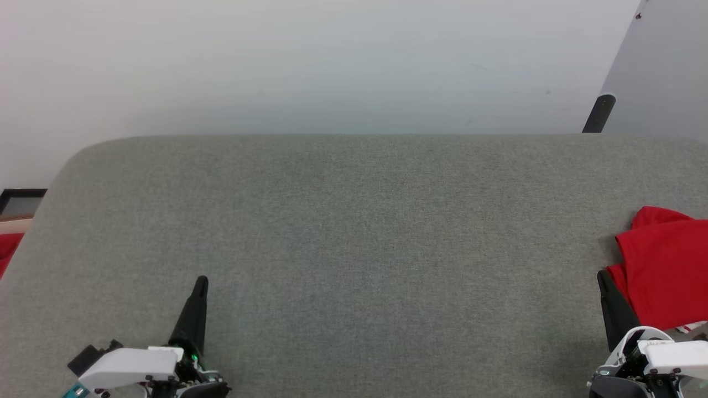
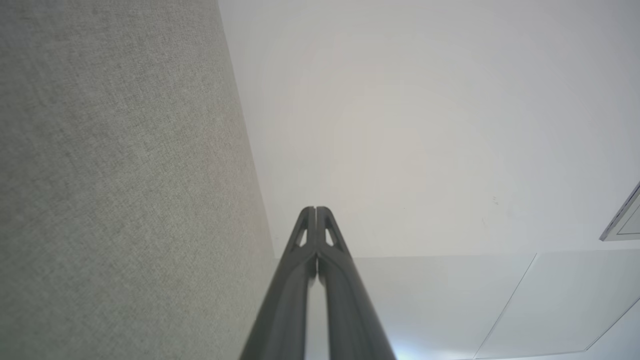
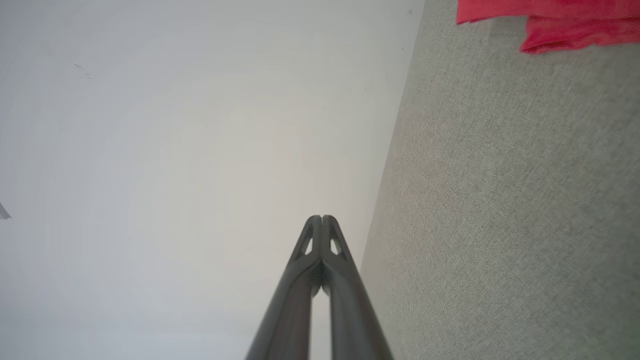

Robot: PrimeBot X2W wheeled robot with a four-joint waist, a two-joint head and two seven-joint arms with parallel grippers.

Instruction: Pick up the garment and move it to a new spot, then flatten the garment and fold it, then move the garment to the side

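Note:
The garment lies bunched or folded at the right edge of the grey fabric table; it is red, with a sliver of white-and-red trim at its lower edge. The frame cuts off its right side. My right gripper is shut and empty, its tip just left of the garment's lower left corner. The right wrist view has the same gripper with its fingers pressed together and the garment off at the top right. My left gripper is shut and empty at the lower left, its fingers closed tip to tip.
A second red cloth peeks in past the table's left edge, under a dark-framed object. A white wall stands behind the table. A dark post and a grey panel rise at the back right.

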